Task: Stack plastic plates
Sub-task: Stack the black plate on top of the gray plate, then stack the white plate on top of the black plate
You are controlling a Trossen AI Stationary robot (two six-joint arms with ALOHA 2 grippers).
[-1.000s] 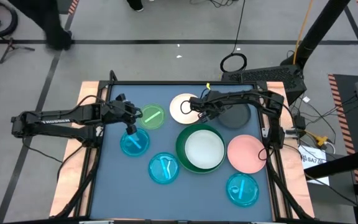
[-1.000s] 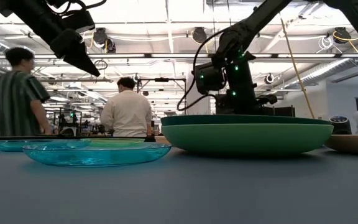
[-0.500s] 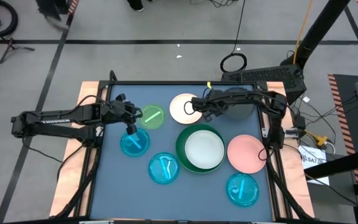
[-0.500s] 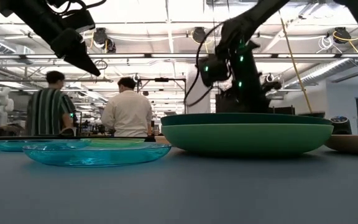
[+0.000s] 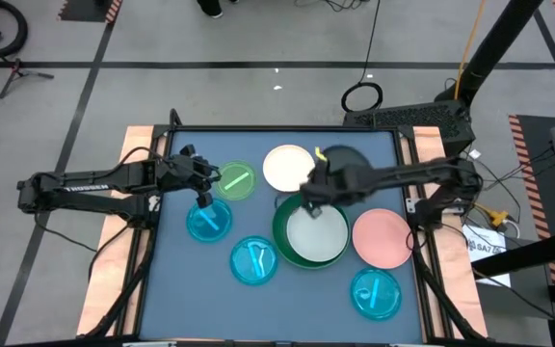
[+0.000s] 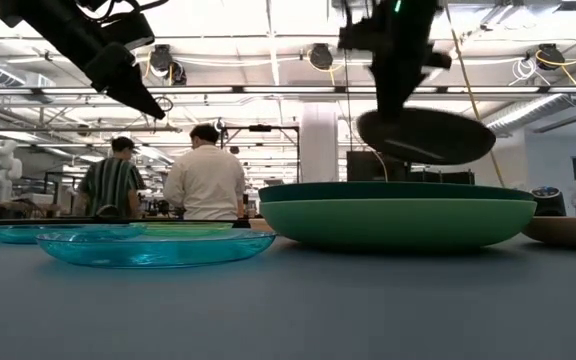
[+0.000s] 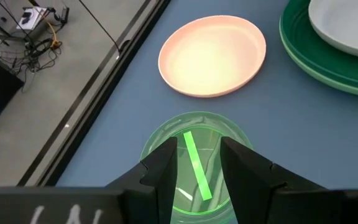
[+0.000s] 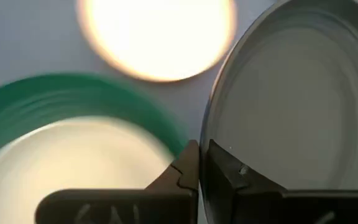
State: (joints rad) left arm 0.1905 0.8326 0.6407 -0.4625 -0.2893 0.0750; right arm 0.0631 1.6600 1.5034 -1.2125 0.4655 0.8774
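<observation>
Round dark grey plastic plate (image 5: 347,166) is off the tabletop, pinched by its rim in the right gripper (image 5: 313,190), jaws closed on it. It hangs tilted over the far rim of the large dark green plastic plate (image 5: 282,231), which carries a white plate (image 5: 316,233) near the tabletop's middle. Cream round plate (image 5: 283,166) sits by the far edge. Left gripper (image 5: 203,183) hovers over the small translucent lime plate (image 7: 194,165), jaws apart, holding nothing.

right wrist view: grey plate (image 8: 291,106) cut off by the edge; green plate (image 8: 73,99) and cream plate (image 8: 157,37) blurred.
</observation>
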